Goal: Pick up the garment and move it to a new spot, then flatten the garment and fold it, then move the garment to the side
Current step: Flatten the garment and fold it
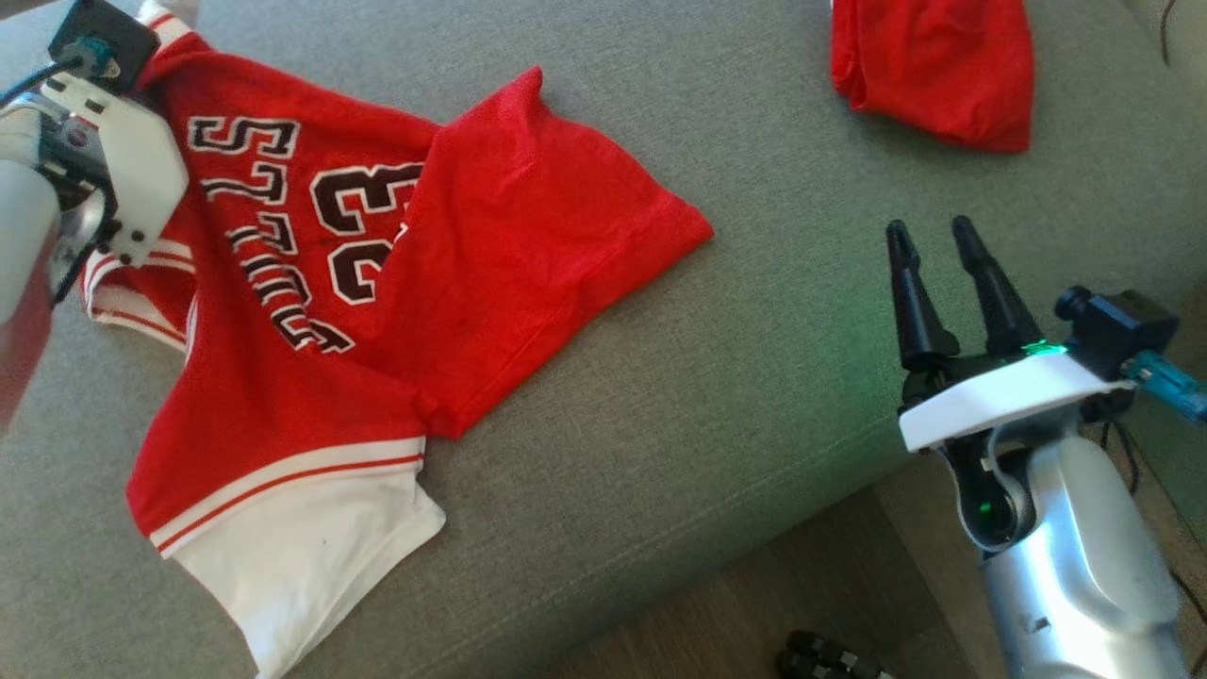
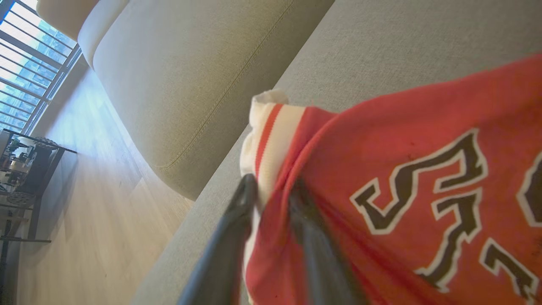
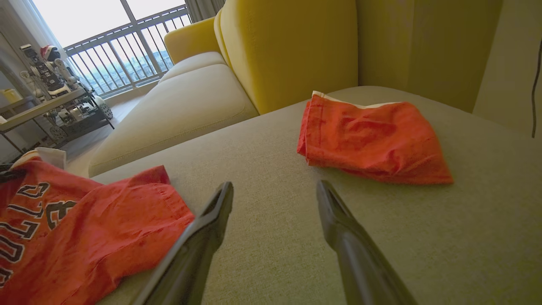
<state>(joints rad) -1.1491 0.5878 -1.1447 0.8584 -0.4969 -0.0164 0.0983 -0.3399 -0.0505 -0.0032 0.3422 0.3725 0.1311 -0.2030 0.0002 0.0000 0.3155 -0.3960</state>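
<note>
You are looking at a red jersey [image 1: 490,236] lying spread out but rumpled on the grey couch seat [image 1: 754,396], toward the left of the head view. Black lettering edged in white and the number 23 [image 1: 363,231] run across its middle. One red side is folded over part of the print. A white panel [image 1: 311,556] below a red-striped band lies nearest you. The far striped corner [image 2: 266,127] is bunched up.

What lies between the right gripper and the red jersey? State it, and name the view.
Bare grey sofa cushion, with nothing on it, lies between the right gripper and the jersey; the head view shows it.
</note>
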